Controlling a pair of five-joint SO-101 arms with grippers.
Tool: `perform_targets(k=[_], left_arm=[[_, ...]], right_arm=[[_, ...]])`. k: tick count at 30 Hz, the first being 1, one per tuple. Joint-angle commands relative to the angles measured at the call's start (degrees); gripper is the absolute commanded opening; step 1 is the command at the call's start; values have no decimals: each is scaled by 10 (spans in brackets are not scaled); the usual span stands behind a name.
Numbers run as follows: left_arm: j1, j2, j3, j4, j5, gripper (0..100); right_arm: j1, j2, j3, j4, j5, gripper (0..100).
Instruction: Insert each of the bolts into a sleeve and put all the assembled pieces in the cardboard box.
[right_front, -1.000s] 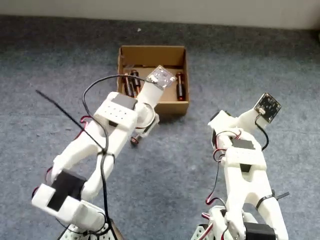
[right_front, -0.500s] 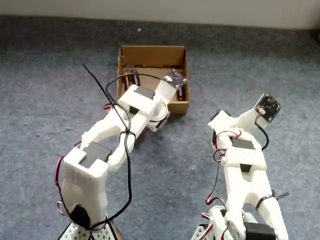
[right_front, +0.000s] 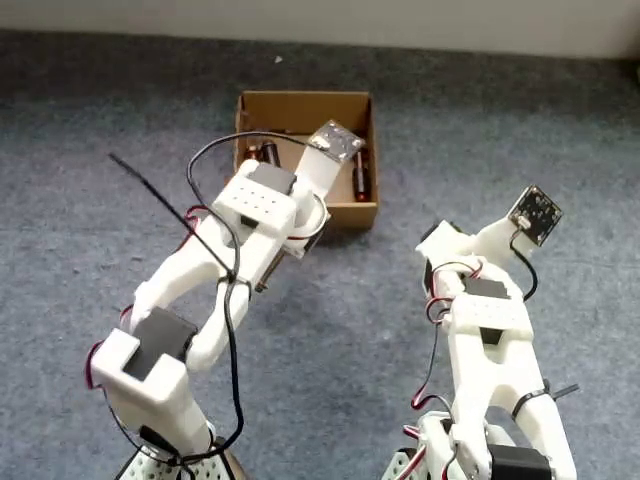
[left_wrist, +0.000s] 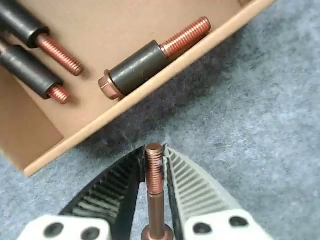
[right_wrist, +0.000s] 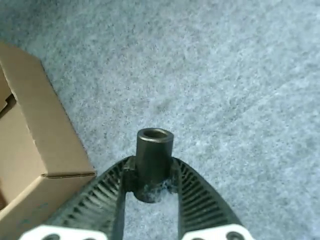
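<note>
Jaws: 1 bolt (left_wrist: 154, 190), 1 sleeve (right_wrist: 154, 157)

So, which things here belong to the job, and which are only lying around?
For the job:
- bolt in the left gripper
- sleeve in the right gripper
- cardboard box
- three assembled pieces inside it

Not part of it:
- grey carpet
- black cable off an arm

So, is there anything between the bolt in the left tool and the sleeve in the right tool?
Nothing visible. The left tool holds the bolt just outside the box; the right tool holds the sleeve, and the high view shows carpet between them.
</note>
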Motion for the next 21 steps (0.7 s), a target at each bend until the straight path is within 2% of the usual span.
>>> perform_targets(k=[1, 10, 17, 21], left_arm=[[-7, -178, 102, -53, 34, 5], [-49, -422, 323, -170, 224, 6], [-111, -548, 459, -226, 231, 6], [-165, -615, 570, -309, 233, 6]], right_arm=[[6, -24, -4, -10, -6, 5], [6, -24, -3, -10, -6, 5], [3, -29, 7, -12, -6, 5], [3, -29, 7, -12, -6, 5]])
